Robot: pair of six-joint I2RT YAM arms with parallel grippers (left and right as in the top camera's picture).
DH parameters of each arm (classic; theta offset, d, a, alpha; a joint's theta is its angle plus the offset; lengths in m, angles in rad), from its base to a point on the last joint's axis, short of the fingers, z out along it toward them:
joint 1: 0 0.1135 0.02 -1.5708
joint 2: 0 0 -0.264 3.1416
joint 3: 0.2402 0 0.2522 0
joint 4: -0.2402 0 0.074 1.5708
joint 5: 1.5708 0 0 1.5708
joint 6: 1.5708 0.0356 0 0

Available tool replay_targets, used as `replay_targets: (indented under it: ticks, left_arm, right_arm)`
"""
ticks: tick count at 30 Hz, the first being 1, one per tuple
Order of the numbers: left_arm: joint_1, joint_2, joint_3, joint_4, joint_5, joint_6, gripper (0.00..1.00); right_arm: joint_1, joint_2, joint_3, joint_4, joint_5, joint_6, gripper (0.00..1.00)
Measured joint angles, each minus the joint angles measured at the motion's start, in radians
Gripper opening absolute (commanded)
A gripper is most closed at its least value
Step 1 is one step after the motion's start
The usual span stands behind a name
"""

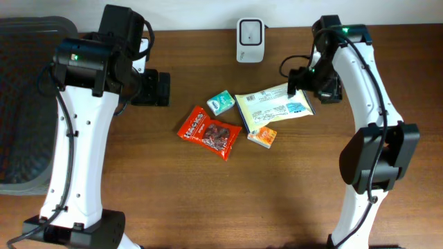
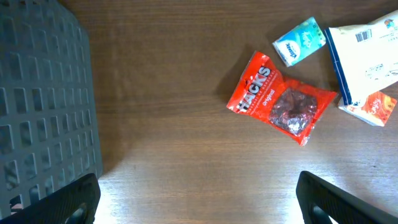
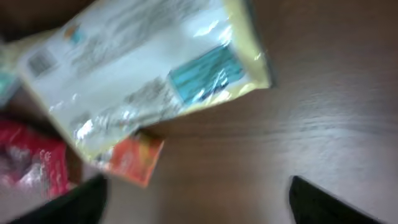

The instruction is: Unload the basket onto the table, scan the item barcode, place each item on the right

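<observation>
A flat white and yellow packet (image 1: 274,105) lies label side up in the middle of the table, one edge resting on a small orange box (image 1: 262,135). The white barcode scanner (image 1: 250,39) stands at the far edge. My right gripper (image 1: 299,83) hovers at the packet's right end; in the right wrist view it (image 3: 199,205) is open, nothing between its fingers, with the packet (image 3: 143,68) lying free ahead. My left gripper (image 1: 163,88) is left of the items; its wrist view shows it (image 2: 199,202) open over bare wood.
A red Hacks bag (image 1: 210,131) and a small teal packet (image 1: 221,102) lie left of the white packet. A grey mesh basket (image 1: 21,104) fills the table's left side.
</observation>
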Motion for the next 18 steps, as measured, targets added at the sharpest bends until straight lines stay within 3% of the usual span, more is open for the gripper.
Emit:
replay_targets:
  ticks: [3,7,18]
  left_arm:
    - [0.000,0.000,0.000,0.000,0.000,0.000,0.99]
    - [0.000,0.000,0.000,0.000,0.000,0.000,0.99]
    - [0.000,0.000,0.000,0.000,0.000,0.000,0.99]
  right_arm:
    - [0.022,0.000,-0.008,-0.035,-0.041,-0.057,0.41]
    - [0.093,0.000,-0.101,0.038,-0.064,-0.086,0.25]
    - [0.175,0.006,-0.366,0.280,-0.060,0.024,0.17]
